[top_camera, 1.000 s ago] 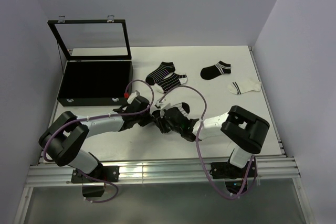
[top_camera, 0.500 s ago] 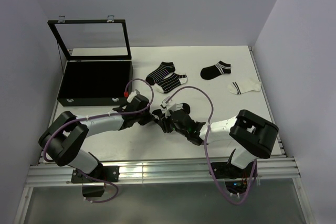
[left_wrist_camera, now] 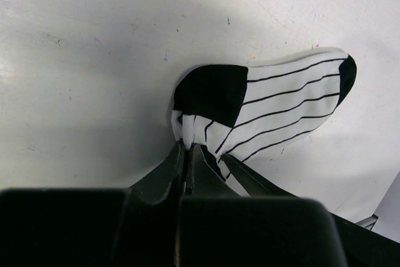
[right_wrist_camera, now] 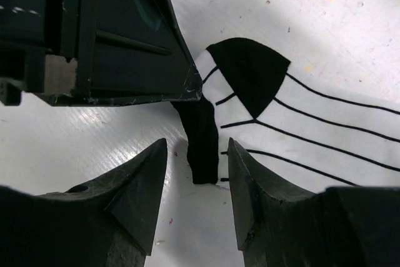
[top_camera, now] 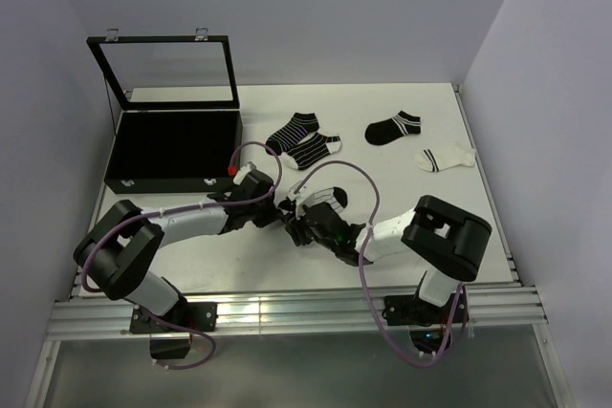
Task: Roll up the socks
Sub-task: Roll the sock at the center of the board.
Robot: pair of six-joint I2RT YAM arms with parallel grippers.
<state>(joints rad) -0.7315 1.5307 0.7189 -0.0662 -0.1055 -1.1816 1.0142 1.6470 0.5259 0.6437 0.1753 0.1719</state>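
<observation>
- The sock point(left_wrist_camera: 284, 107) I am working on, white with thin black stripes and a black heel patch, lies flat on the tabletop point(left_wrist_camera: 94, 60). It is straight ahead of my left end effector point(left_wrist_camera: 187, 149), toe pointing away from it.
- The left end effector has its fingers pressed together, clamped on the sock's edge at the cuff end.
- The right end effector point(right_wrist_camera: 195, 154) has its fingers apart, low over the tabletop. The black cuff strip point(right_wrist_camera: 203, 132) lies in the gap between them, ungripped. The left end effector sits just beyond its tips.
- I judge the step in hand is getting both grips on the cuff end to start the first turn. No roll has formed yet.
- The next move calls for closing the right fingers on the cuff beside the left grip. After that, the edge must be turned over toward the toe without the fabric sliding.
- Farther out, well beyond both end effectors, lie two dark striped socks point(top_camera: 311, 148), a black sock point(top_camera: 393, 128) and a white sock point(top_camera: 445, 157), all flat.
- Off to the left end effector's left stands an open black case point(top_camera: 172, 145).
</observation>
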